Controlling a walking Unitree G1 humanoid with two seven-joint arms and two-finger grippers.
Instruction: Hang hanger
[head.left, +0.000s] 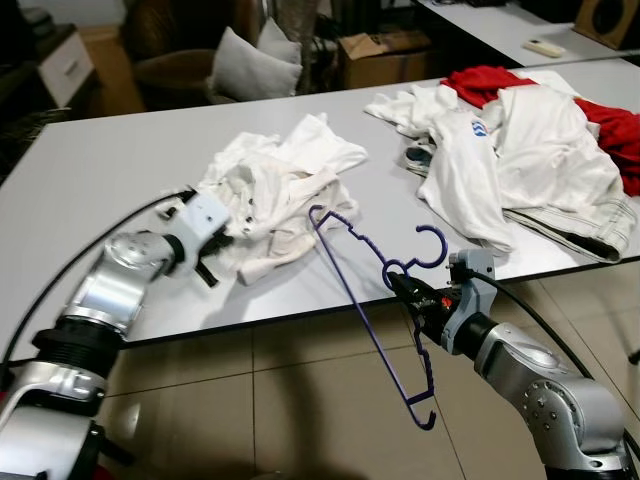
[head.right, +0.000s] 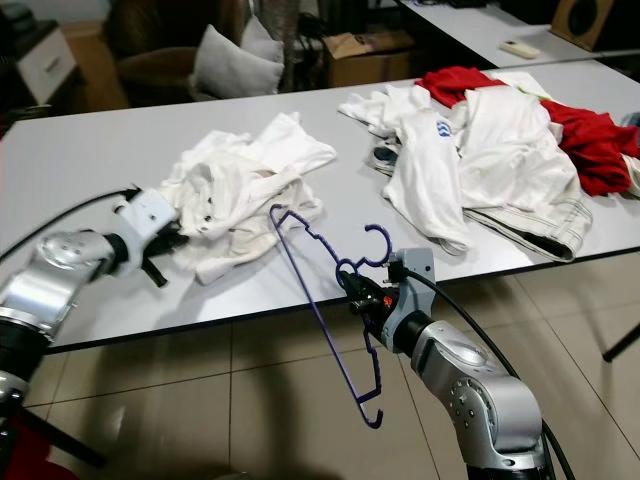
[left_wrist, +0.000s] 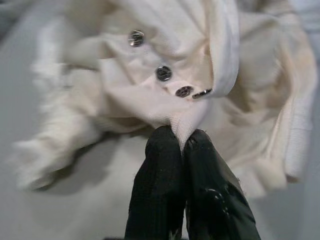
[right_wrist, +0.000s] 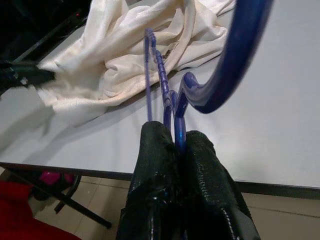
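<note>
The right gripper is clenched on the neck of the thin purple plastic hanger, holding it tilted at the near edge of the grey table, one end over the crumpled cream button-up garment. The left gripper pinches that garment's hem, apparently its collar. Threading and hanging seem still ahead.

Both silver arms are reaching forward; the left tool is pinching with fingers pressed together, and the right tool is clamping likewise.
</note>
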